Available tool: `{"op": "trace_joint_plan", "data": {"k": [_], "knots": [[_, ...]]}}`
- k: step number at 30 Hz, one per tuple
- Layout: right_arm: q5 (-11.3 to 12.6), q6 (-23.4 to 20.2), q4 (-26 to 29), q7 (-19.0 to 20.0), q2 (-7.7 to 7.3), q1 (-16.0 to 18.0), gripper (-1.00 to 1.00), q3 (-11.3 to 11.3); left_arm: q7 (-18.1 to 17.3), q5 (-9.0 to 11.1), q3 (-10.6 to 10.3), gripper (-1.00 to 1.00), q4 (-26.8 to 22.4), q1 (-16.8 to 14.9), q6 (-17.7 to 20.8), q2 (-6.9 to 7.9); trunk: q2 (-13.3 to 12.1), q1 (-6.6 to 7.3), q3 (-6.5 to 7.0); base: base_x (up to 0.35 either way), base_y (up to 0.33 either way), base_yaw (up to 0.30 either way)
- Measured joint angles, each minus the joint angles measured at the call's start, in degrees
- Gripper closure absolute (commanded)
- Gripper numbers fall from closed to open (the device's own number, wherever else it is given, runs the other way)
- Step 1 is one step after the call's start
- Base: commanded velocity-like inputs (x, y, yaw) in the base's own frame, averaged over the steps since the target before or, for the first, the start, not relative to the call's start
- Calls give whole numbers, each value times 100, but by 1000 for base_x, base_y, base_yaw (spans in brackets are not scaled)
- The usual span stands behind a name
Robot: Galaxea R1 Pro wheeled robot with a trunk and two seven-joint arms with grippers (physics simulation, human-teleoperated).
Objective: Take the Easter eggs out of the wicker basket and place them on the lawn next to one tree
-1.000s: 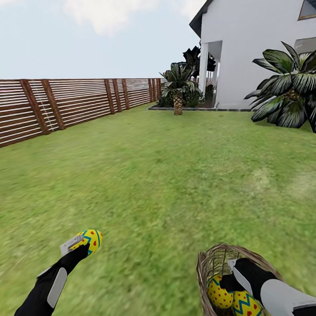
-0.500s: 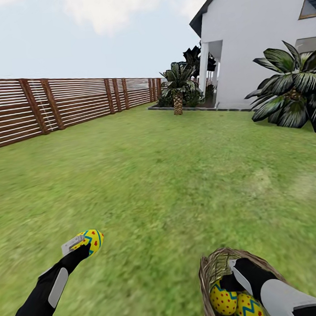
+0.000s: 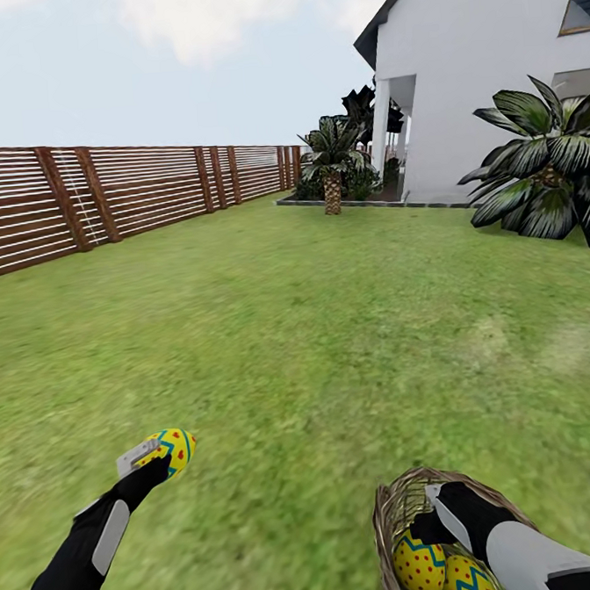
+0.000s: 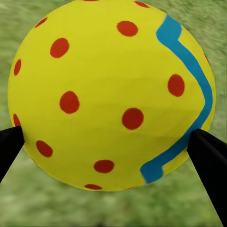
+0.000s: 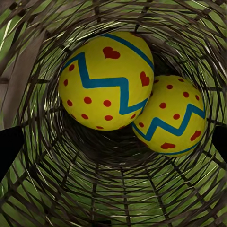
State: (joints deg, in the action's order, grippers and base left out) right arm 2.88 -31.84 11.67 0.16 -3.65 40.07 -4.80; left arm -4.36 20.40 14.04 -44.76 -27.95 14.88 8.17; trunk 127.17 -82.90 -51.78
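Observation:
My left gripper [image 3: 162, 455] is shut on a yellow Easter egg [image 3: 174, 448] with red dots and a blue zigzag, held low over the lawn [image 3: 289, 331]. That egg [image 4: 113, 94] sits between the black fingertips [image 4: 208, 151] in the left wrist view. At the lower right, my right gripper [image 3: 432, 519] is open in the mouth of the wicker basket [image 3: 395, 497], which is tilted. Two more eggs [image 3: 419, 564] [image 3: 466, 580] lie inside it. The right wrist view looks down the woven wall [image 5: 47, 56] at both eggs [image 5: 109, 80] [image 5: 172, 116]. A palm tree is in view by the house corner.
A brown slatted fence [image 3: 103, 198] runs along the left. A white house [image 3: 474, 80] stands at the far right, with a palm tree [image 3: 331, 165] by its corner and a bigger palm-like plant at the right edge. Open grass stretches ahead.
The grass looks the same, so the camera has hardly moved. The basket sits slightly lower in the picture and its two eggs have rolled. The left egg stays gripped.

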Motion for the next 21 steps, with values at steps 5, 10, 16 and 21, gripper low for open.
{"op": "trace_joint_plan", "data": {"k": [5, 10, 16, 21], "knots": [[-1, 0, 0, 0, 0, 0, -100, 0, 0, -4, 0, 100, 0, -1, 0, -23, 0, 0, 0, 0, 0, 0], [-1, 0, -2, 0, 0, 0, -100, 0, 0, -5, 0, 100, 0, -2, 0, -22, 0, 0, 0, 0, 0, -6], [14, -2, -4, 0, -8, -2, -100, 7, 0, -5, -1, 100, 79, -2, -2, -27, 0, 0, 13, 0, 0, -248], [16, -2, 0, 0, -10, -2, -100, 9, 0, -6, -1, 100, 82, -5, 6, -33, 0, 0, 31, 0, 0, -291]]}}
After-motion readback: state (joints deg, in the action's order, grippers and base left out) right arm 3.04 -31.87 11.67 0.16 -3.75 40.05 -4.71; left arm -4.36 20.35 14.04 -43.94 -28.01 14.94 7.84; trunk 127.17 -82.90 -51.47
